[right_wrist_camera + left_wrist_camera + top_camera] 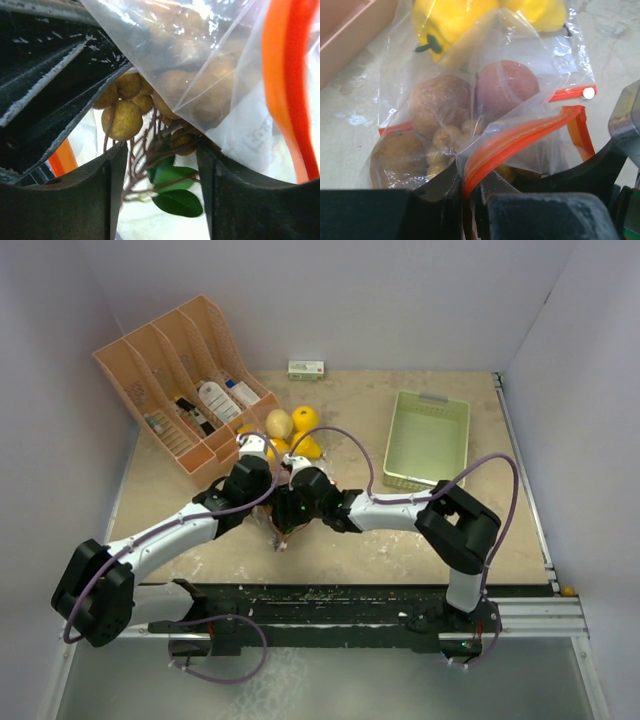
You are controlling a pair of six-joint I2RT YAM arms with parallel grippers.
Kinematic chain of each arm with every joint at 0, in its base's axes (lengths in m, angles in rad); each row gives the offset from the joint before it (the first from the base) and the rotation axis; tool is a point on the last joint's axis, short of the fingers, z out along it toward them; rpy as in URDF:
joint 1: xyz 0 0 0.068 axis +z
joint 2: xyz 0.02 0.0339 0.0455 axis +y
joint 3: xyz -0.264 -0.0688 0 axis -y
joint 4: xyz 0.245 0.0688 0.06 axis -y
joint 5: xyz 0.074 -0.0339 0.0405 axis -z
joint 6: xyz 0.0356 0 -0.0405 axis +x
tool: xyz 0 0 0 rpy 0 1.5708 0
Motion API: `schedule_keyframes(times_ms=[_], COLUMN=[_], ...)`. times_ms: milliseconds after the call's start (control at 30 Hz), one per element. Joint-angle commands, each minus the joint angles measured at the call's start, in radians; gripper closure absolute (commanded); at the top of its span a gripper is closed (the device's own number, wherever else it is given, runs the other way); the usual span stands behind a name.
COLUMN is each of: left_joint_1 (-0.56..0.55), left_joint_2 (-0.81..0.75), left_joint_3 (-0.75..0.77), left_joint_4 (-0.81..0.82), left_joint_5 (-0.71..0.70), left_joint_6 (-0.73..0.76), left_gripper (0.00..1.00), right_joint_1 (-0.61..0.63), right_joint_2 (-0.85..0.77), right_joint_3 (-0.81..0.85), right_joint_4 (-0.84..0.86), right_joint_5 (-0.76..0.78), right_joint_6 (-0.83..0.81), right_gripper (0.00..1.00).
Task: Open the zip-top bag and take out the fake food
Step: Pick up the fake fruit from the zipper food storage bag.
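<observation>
In the left wrist view the zip-top bag (555, 55) is pinched by its orange seal (520, 134) in the left gripper (468, 185), while in the right wrist view a brown fruit cluster (125, 117) is straddled by the spread right gripper (160, 165).

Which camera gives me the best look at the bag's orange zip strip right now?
The left wrist view: the zip strip arcs sharply across the frame, its near end pinched between the left fingers. The right wrist view shows only a blurred stretch at its right edge and a short piece at lower left. In the top view the arms hide part of it.
</observation>
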Motion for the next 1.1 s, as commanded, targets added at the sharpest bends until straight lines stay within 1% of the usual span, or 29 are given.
schedule_keyframes(times_ms=[0,67,133,200,233,267,333,367,433,500,700,767,833,867,900,933,967,1000,1067], left_joint_1=[-0.033,-0.033,-0.033,-0.032,-0.032,-0.032,-0.033,-0.033,-0.033,-0.031,-0.025,-0.022,-0.016,-0.013,-0.011,-0.010,-0.010,-0.010,-0.011], left_joint_2=[-0.032,-0.040,-0.038,-0.036,-0.036,-0.036,-0.040,-0.042,-0.054,-0.073,-0.132,-0.156,-0.146,-0.130,-0.112,-0.097,-0.084,-0.076,-0.062], left_joint_3=[0.037,0.036,0.035,0.036,0.034,0.033,0.030,0.027,0.019,0.003,-0.039,-0.071,-0.087,-0.087,-0.085,-0.082,-0.079,-0.077,-0.072], left_joint_4=[0.083,0.082,0.082,0.083,0.085,0.085,0.081,0.076,0.067,0.060,0.030,0.055,0.069,0.069,0.065,0.061,0.054,0.055,0.058], left_joint_5=[0.069,0.063,0.062,0.066,0.068,0.069,0.068,0.062,0.038,0.000,-0.086,-0.099,-0.100,-0.100,-0.097,-0.095,-0.095,-0.095,-0.098], left_joint_6=[-0.024,-0.022,-0.025,-0.026,-0.028,-0.029,-0.030,-0.031,-0.040,-0.047,-0.085,-0.083,-0.084,-0.087,-0.105,-0.122,-0.143,-0.155,-0.160], left_gripper=[0.84,0.76,0.67,0.49,0.38,0.32,0.23,0.20,0.09,0.00,0.01,0.01,0.01,0.05,0.11,0.23,0.31,0.34,0.35], right_joint_1=[0.014,0.014,0.015,0.014,0.015,0.015,0.014,0.014,0.013,0.011,-0.028,-0.044,-0.056,-0.061,-0.065,-0.069,-0.073,-0.077,-0.084], right_joint_2=[0.061,0.051,0.041,0.030,0.021,0.011,-0.017,-0.034,-0.068,-0.112,-0.209,-0.238,-0.263,-0.274,-0.286,-0.295,-0.304,-0.312,-0.322], right_joint_3=[0.058,0.051,0.045,0.036,0.026,0.014,-0.012,-0.022,-0.025,-0.064,-0.095,-0.105,-0.115,-0.120,-0.124,-0.129,-0.134,-0.138,-0.148], right_joint_4=[-0.039,-0.050,-0.062,-0.063,-0.055,-0.048,-0.016,-0.005,-0.005,-0.015,-0.051,-0.059,-0.063,-0.066,-0.069,-0.070,-0.070,-0.072,-0.071], right_joint_5=[0.001,0.020,0.034,0.047,0.043,0.029,0.013,0.022,0.046,0.075,0.108,0.108,0.107,0.106,0.104,0.102,0.101,0.101,0.102], right_joint_6=[-0.022,-0.020,-0.022,-0.023,-0.024,-0.021,0.007,0.010,0.010,0.003,-0.017,-0.022,-0.030,-0.033,-0.037,-0.039,-0.040,-0.041,-0.042], right_gripper=[0.51,0.63,0.79,0.94,0.99,1.00,1.00,1.00,1.00,1.00,1.00,1.00,1.00,1.00,1.00,1.00,1.00,1.00,1.00])
